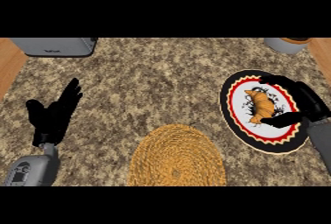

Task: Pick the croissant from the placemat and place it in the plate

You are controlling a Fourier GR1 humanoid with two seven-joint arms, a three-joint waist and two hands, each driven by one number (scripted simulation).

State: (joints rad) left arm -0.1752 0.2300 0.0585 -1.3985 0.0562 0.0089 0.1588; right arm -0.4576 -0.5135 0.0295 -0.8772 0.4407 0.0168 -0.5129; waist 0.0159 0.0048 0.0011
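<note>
A golden croissant (260,105) lies on the white middle of a round plate (241,127) with a black and red rim, at the right of the counter. My right hand (309,101) comes in from the right edge and is curled round the croissant. Its fingers (275,80) arch over the upper end, and its thumb (284,119) touches the lower end. The round woven placemat (177,156) lies at the lower middle with nothing on it. My left hand (55,114) rests open at the left, fingers pointing up, far from both.
A grey appliance (57,46) stands at the back left. A grey pot (286,44) stands at the back right. Wooden strips border the speckled counter (155,83) on both sides.
</note>
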